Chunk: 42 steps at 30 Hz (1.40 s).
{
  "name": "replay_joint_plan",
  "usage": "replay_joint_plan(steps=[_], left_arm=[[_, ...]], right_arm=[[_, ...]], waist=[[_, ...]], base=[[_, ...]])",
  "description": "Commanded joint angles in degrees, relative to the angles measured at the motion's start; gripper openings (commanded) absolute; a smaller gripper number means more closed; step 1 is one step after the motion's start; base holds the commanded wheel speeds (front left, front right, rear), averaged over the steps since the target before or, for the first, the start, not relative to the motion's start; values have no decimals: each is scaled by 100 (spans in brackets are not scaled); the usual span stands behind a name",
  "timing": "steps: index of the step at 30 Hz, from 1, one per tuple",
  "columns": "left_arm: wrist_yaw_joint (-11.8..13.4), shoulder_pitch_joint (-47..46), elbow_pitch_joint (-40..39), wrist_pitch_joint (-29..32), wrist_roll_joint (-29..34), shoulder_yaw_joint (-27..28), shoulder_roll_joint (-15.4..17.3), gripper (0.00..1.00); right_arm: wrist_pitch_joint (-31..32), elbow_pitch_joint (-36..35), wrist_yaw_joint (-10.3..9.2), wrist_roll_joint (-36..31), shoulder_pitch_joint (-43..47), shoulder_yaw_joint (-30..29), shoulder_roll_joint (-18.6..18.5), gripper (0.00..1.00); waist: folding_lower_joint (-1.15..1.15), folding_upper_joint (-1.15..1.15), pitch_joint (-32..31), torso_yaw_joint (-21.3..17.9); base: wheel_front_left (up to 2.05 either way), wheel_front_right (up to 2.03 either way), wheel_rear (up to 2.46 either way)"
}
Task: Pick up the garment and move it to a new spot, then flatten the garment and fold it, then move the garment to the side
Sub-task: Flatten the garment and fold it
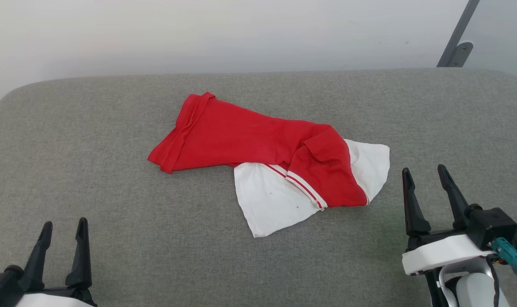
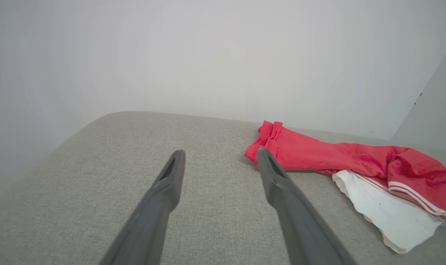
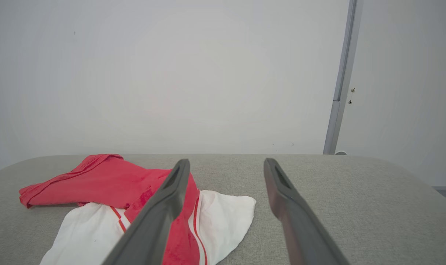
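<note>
Red garment (image 1: 241, 138) lies crumpled mid-frame, pickup not begun. Left pincer (image 1: 66, 222) and right pincer (image 1: 424, 169), lower corners, gape empty; next they probably must reach its edges

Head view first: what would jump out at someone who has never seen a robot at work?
The crumpled red T-shirt with white sleeves, lying bunched in the middle of the grey cushion. Then the two dark claws, both open and empty: the left claw at the lower left, well short of the shirt, the right claw at the lower right, near a white sleeve.
</note>
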Motion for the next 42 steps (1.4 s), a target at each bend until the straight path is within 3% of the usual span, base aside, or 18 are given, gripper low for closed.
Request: replay_joint_plan(steps=[1,14,18,22,25,28,31,35,42], left_arm=[[15,17,-24,-28,12,23,3,100],[15,-20,-50,-29,-37,-3,-19,100],[15,-150,-64,-29,-211,-302,82,100],[15,-671,-155,-29,-609,-1132,710,100],[15,-1300,-233,158,-1125,-2151,1456,100],[15,-2082,-410,769,-1887,-3196,2210,100],[14,-2838,-488,1546,-2606,-4051,2758,100],[14,-3771,-492,2606,-3503,-4954,3151,100],[14,-4768,-10,3779,-4601,-5766,3285,100]], right_arm=[[-12,-16,-2,4,22,18,28,100],[-12,49,-2,40,-82,12,54,100],[-12,48,-2,43,-143,-10,60,100],[-11,-60,-2,16,-231,-53,72,100],[-12,-110,-2,4,-359,-35,76,100],[-12,-156,-2,81,-531,25,74,100],[-12,-224,-2,157,-707,86,75,100],[-11,-323,-2,320,-853,155,73,100],[-12,-477,-2,659,-914,243,76,100]], waist=[[0,0,6,-2],[0,0,109,16],[0,0,219,5],[0,0,500,-9],[0,0,736,-69],[0,0,984,-171],[0,0,1227,-321],[0,0,1512,-562],[0,0,1916,-1064]], base=[[0,0,0],[0,0,0],[0,0,0],[0,0,0],[0,0,0],[0,0,0],[0,0,0],[0,0,0],[0,0,0]])
